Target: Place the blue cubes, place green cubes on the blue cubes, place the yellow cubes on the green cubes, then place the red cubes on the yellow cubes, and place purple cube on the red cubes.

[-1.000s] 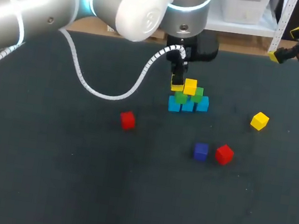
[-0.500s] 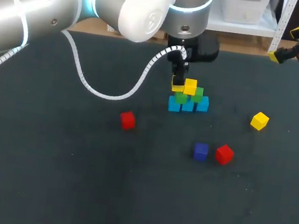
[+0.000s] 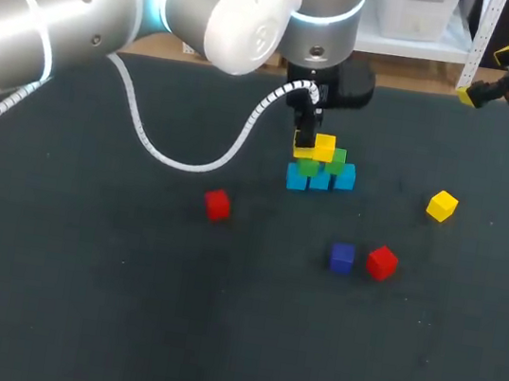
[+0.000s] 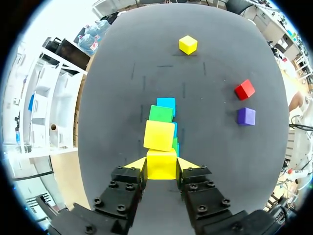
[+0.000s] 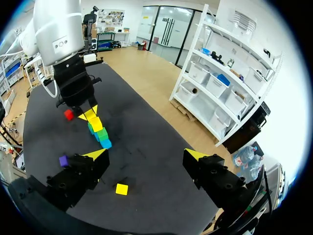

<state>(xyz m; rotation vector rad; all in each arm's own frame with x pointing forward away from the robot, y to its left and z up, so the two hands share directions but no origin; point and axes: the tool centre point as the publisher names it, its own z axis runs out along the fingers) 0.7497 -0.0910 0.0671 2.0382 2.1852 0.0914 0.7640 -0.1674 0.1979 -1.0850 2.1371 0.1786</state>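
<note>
Yellow cube (image 4: pixel 161 164) sat pinched between the two fingers of the left gripper (image 4: pixel 162 165), at the near end of the pile (image 4: pixel 166 104). It was just beside the other yellow cube (image 4: pixel 159 135) on the green cubes (image 4: pixel 161 114). The right gripper (image 5: pixel 146 155) hung spread wide, well away from the pile, so the left one was nearer.

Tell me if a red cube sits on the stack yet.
No: the left red cube and the right red cube both lie on the table, apart from the stack.

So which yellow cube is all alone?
The yellow cube out alone on the table. Another sits on the green cubes, and the left gripper holds the third cube.
</note>
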